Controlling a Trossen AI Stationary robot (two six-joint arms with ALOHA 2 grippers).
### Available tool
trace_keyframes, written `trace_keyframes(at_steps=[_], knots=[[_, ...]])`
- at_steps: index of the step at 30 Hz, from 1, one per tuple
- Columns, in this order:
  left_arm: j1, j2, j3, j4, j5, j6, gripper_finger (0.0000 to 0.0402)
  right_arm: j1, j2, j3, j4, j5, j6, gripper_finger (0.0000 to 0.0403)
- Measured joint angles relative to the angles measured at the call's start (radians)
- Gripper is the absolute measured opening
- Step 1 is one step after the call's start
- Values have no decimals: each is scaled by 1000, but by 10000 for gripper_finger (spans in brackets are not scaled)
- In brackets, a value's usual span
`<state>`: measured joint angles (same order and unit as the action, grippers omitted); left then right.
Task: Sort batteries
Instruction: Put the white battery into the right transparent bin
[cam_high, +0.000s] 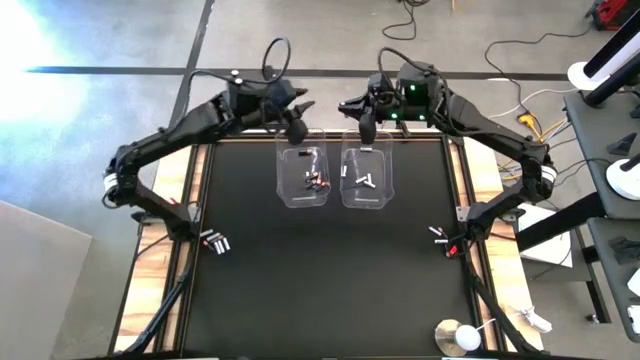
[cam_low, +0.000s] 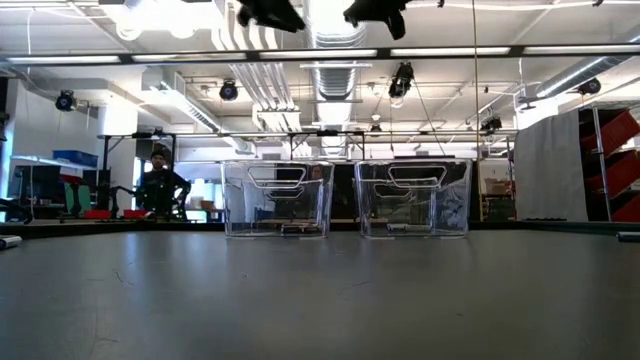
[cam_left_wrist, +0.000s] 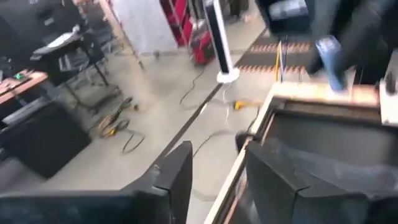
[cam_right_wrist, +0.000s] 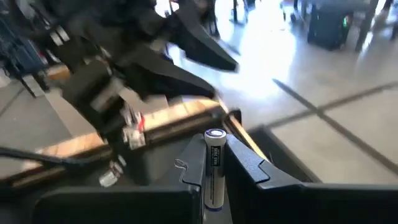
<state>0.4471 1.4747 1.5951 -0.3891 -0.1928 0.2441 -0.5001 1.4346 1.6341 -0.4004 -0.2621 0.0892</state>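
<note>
We see the black bench (cam_high: 320, 260) with two clear tubs (cam_high: 306, 178) side by side near its far edge, both arms raised above them. Our left end effector (cam_high: 297, 128) hangs over the left tub, fingers (cam_left_wrist: 177, 177) parted and holding nothing. Our right end effector (cam_high: 366, 128) hangs over the right tub (cam_high: 366, 180), clamped on a white battery (cam_right_wrist: 213, 168). More batteries (cam_high: 317, 181) lie in the tubs, and small groups (cam_high: 215, 241) sit near the bench's left and right edges.
</note>
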Motion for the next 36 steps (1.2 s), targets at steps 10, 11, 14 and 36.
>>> trace_keyframes(at_steps=[10, 11, 14, 36], knots=[[34, -207, -8, -277, -33, -27, 146, -39, 157, 81, -612, 70, -64, 33], [34, -227, -9, -310, -33, -34, 146, -39, 176, 65, -640, 63, -68, 34], [34, -283, -21, -422, -33, -67, 146, -37, 237, 15, -648, 34, -64, 35], [17, -749, -453, -458, 115, -269, 146, -109, 580, -28, -502, 189, 262, 32]])
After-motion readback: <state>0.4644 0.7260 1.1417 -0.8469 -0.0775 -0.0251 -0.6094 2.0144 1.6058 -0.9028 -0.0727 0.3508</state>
